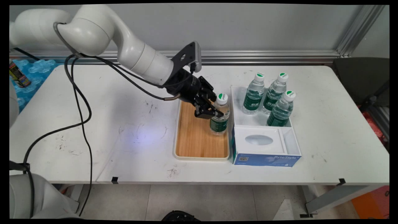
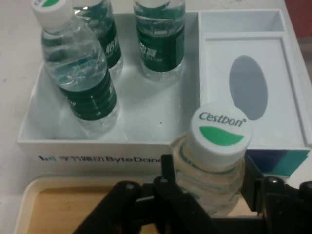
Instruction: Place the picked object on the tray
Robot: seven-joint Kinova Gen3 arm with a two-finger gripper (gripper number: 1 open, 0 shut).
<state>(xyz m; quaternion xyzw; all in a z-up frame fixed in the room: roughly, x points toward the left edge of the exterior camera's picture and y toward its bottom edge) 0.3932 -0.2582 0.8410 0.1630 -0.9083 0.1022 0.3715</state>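
One water bottle (image 1: pixel 220 115) clamped between closed fingers (image 1: pixel 207 109) over wooden tray (image 1: pixel 199 140); three water bottles (image 1: pixel 254 93) upright in white box (image 1: pixel 264 124).

"Cestbon" on bottle cap (image 2: pixel 219 130); "ByteStyle" on white box front (image 1: pixel 267 159); QR code too.

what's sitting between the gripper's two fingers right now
A water bottle with a white and green Cestbon cap stands upright on the wooden tray, between the fingers of the gripper. The hand view shows it best.
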